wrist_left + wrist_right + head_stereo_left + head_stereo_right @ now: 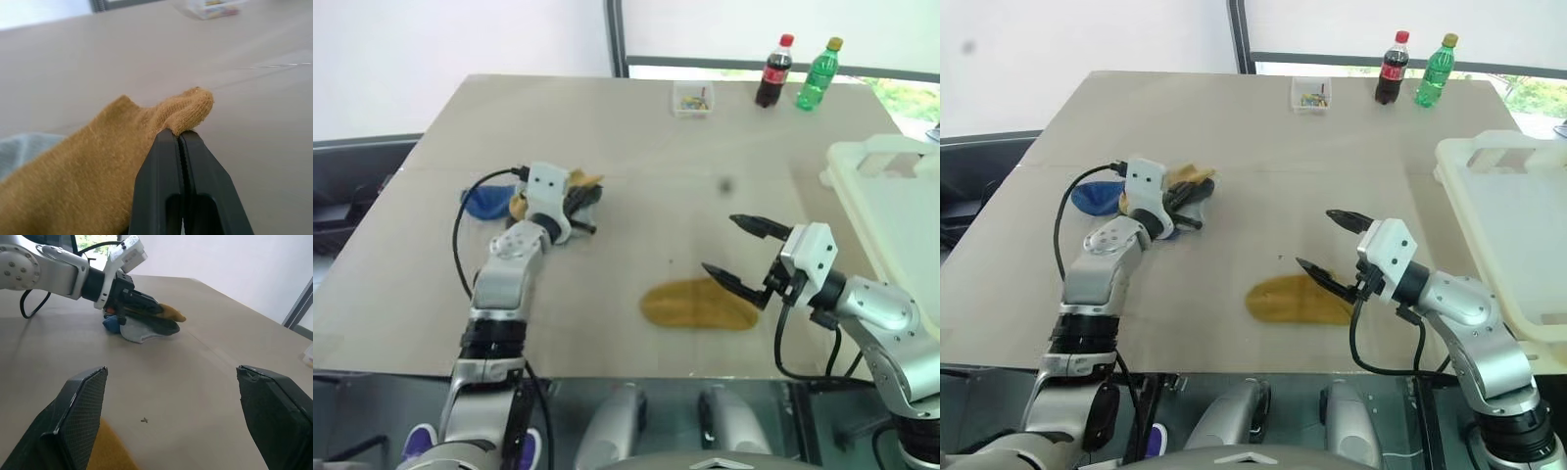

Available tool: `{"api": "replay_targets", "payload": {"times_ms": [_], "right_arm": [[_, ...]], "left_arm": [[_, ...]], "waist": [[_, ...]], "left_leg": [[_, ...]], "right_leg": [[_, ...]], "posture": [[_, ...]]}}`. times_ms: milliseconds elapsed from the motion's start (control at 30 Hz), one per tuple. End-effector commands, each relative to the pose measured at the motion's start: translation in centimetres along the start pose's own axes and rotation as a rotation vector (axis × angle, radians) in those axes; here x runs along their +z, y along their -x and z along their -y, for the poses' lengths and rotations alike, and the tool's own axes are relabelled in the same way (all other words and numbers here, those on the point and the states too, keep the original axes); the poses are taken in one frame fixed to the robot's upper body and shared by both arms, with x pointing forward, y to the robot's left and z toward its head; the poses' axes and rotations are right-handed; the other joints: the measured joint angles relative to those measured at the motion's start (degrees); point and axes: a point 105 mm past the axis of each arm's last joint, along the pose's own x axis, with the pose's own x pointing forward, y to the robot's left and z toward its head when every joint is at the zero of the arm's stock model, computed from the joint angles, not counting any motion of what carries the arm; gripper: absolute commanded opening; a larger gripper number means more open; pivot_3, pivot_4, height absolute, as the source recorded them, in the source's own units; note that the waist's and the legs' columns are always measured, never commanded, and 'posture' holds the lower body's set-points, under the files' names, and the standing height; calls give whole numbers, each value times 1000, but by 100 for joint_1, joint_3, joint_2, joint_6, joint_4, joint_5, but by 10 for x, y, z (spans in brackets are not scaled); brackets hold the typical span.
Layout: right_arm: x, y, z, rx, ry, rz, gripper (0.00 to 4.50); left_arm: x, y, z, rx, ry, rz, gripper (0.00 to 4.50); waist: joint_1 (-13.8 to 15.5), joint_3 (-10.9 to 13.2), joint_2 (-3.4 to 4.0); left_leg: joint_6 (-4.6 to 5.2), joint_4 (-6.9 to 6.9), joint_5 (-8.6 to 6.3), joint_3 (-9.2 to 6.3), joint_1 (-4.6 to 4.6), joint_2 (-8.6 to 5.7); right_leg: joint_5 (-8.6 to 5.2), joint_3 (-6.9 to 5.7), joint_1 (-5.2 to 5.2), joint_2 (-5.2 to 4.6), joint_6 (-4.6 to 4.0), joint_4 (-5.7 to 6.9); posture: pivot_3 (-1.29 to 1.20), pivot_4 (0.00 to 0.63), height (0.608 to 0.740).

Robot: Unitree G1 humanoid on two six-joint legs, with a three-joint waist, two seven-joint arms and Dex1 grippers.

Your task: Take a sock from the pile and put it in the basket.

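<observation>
A beige table (636, 147) stands before a white wall (460, 39) and bright window (783, 24).

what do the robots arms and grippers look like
Both arms are silver-grey metal with black joint rings. Each wrist carries a white boxy camera block and a loose black cable. The left gripper and right gripper each have two black tapered fingers, the right's cross-hatched inside.

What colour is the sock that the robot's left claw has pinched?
Mustard yellow: the sock clamped in the left gripper shows best in the left wrist view.

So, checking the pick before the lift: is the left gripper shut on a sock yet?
Shut. The left gripper has its fingers pressed together, pinching a fold of the mustard sock at the pile.
</observation>
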Motion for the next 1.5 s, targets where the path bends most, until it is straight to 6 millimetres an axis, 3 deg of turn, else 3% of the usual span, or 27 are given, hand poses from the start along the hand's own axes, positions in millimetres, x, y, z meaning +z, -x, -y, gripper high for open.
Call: {"api": "replay_targets", "payload": {"times_ms": [33, 133, 300, 367, 533, 700, 733, 833, 1000, 1100, 1200, 1333, 1500], "right_arm": [[10, 3, 0, -1, 39, 33, 4322], [10, 2, -1, -5, 33, 35, 4322], [9, 3, -1, -14, 30, 32, 4322], [10, 5, -1, -21, 35, 26, 4322], [9, 11, 2, -48, 28, -6, 4322], [1, 16, -2, -52, -68, -73, 4322], [-1, 16, -2, -57, -88, -83, 4322], [-7, 18, 0, -87, -141, -140, 4322], [-20, 19, 13, -155, -144, -228, 4322], [-33, 7, 23, -181, -183, -270, 4322], [-41, -9, 34, -212, -213, -290, 4322], [-58, -32, 43, -217, -233, -330, 4322], [-74, -44, 42, -208, -264, -372, 4322]], "left_arm": [[11, 14, 19, -137, 62, -16, 26], [-7, 20, 40, -218, 75, -134, 26], [-13, 11, 83, -322, 183, -178, 26], [-13, 4, 111, -400, 232, -198, 26], [-10, -10, 156, -514, 279, -219, 26], [-9, -19, 184, -602, 239, -220, 26], [-9, -19, 185, -611, 233, -217, 26], [-7, -18, 180, -621, 230, -194, 746], [19, 2, 153, -638, 165, -41, 2977], [22, 20, 141, -671, 90, -1, 2977], [21, 22, 124, -620, 115, -3, 2977], [1, 13, 98, -430, 100, -82, 2977], [-22, 14, 83, -275, 116, -176, 2977]], "waist": [[-3, 0, 0], [-1, -1, 1], [35, -1, 1], [37, -1, 1], [12, -1, 1], [12, -1, 1], [11, -1, 1], [13, -1, 1], [-20, 0, 1], [-50, -1, 3], [-54, -1, 3], [-63, 0, 2], [-78, 0, 2]], "left_leg": [[0, 0, 0, -1, 0, 0], [0, 0, 0, 0, 2, 1], [0, 6, 0, -1, 5, -1], [0, 7, 0, 0, 4, -2], [0, 8, 0, 1, 4, -1], [0, 8, 0, 4, 4, -1], [0, 8, 0, 4, 4, -1], [0, 8, 0, 3, 4, 1], [0, 7, 0, 4, 2, 1], [0, 3, 0, 6, 3, 6], [0, 4, 0, 6, 4, 5], [1, 5, 1, 4, 4, 0], [0, 3, 1, 2, -2, -4]], "right_leg": [[0, 0, 0, 0, 0, 0], [0, 0, 1, 1, 0, 4], [0, -1, 6, 1, 0, 5], [0, -1, 6, 1, 0, 5], [0, 0, 6, 4, 0, 6], [-1, 3, 6, 5, 0, 6], [-1, 3, 6, 4, 0, 6], [-1, 3, 6, 4, 0, 6], [-1, 5, 4, 3, -1, 6], [-2, 5, 1, 4, -2, 5], [-2, 6, 3, 3, -2, 5], [-1, 4, 4, 3, -1, 5], [0, 4, -3, 2, 0, 4]], "posture": [[0, 150, 740], [0, 150, 740], [0, 150, 740], [0, 150, 740], [0, 150, 740], [0, 150, 740], [0, 150, 740], [0, 150, 740], [0, 150, 740], [0, 150, 740], [0, 150, 740], [0, 150, 740], [0, 150, 740]]}}
